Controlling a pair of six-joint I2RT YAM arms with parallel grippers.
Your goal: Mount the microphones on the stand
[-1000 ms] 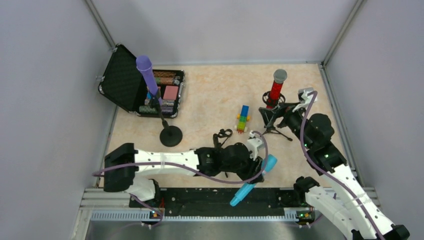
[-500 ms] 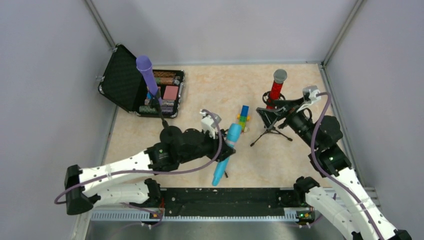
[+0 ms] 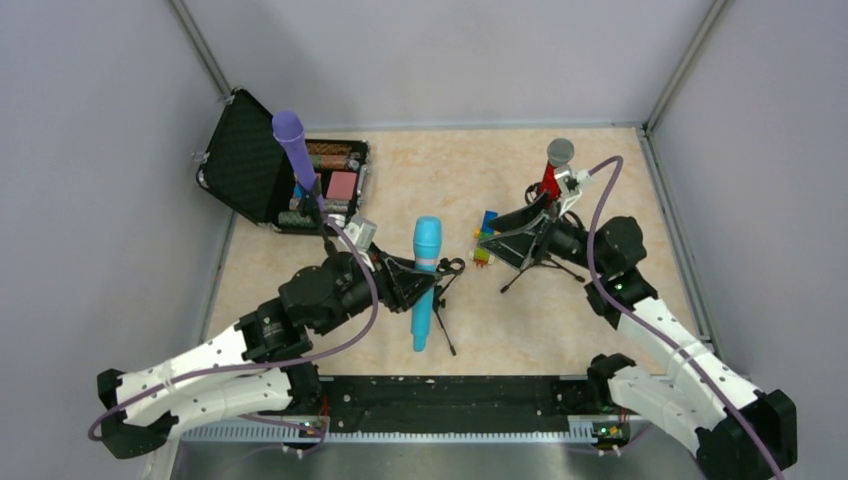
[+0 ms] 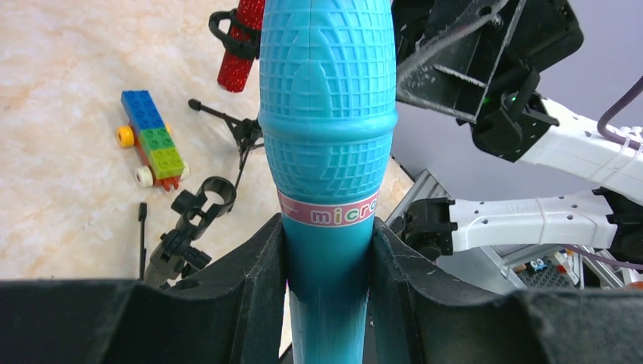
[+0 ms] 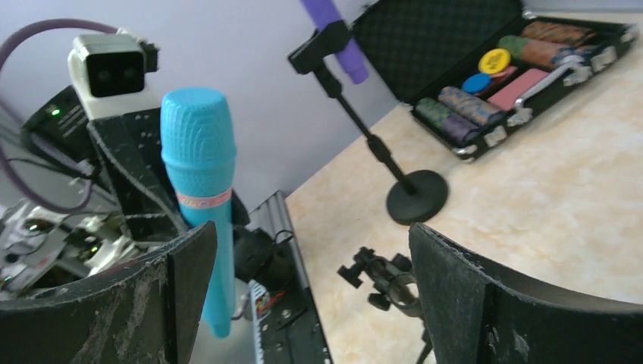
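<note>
Left gripper (image 3: 415,290) clamped on cyan mic (image 3: 425,262); mic upright, head up, just beside empty stand (image 3: 447,268), likely holding it out for right gripper to take. Right gripper (image 3: 495,248) wide open, holding nothing, facing mic; probably ready to take mic. Purple mic (image 3: 292,143), red mic (image 3: 549,180) already mounted. Left wrist view shows fingers (image 4: 258,280) pinching just below pink label (image 4: 327,214); top view shows this too.

Left claw (image 4: 326,235) tight around the cyan microphone (image 4: 327,114), arm raised and outstretched; right claw (image 5: 315,250) wide apart.
</note>
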